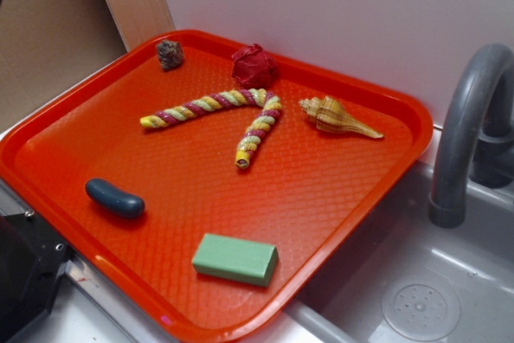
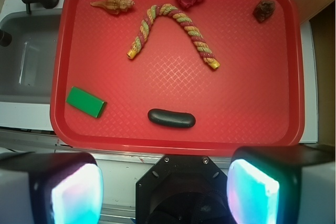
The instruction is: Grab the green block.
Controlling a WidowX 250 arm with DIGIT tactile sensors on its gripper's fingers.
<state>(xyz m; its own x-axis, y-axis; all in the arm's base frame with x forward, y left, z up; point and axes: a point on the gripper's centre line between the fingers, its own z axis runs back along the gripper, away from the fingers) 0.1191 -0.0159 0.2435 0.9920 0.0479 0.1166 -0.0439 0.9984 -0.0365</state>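
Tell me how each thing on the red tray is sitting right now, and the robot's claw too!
green block: lying flat, free, near tray's edge.
dark teal bean: lying on its side.
twisted rope: bent into an arch.
seashell: lying on its side.
red crumpled ball: close to the rope's bend.
gripper: open, empty.

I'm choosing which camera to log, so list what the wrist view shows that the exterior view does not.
Only the wrist view: the gripper's two glowing finger pads, wide apart, empty. Only the exterior view: the sink drain. Both: the red plastic tray, pale green rectangular block near the sink-side edge, dark teal bean-shaped object, twisted striped rope, tan seashell.
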